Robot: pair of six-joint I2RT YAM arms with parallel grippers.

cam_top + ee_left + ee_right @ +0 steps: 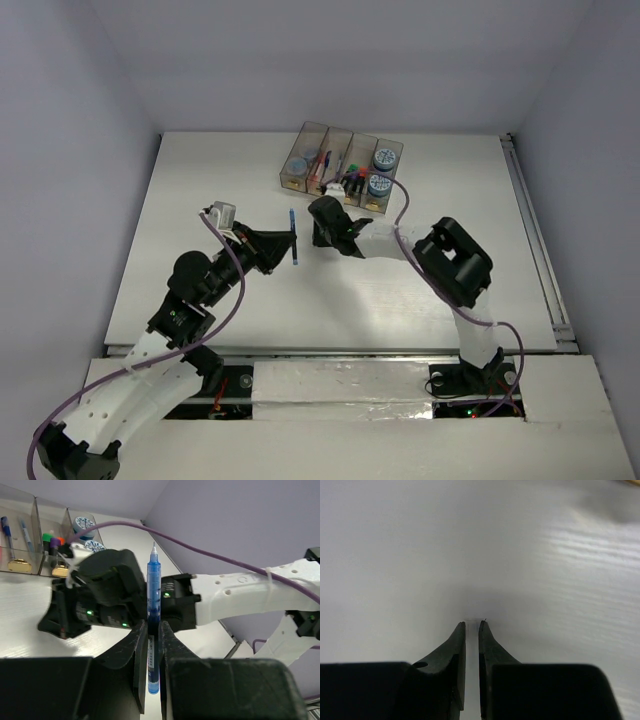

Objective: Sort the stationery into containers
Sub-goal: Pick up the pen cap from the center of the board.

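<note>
Bright even light; right wrist view blurred.

Nothing can be read: the blue pen (153, 580) carries a tiny printed label between the fingers (139, 655), illegible.
</note>
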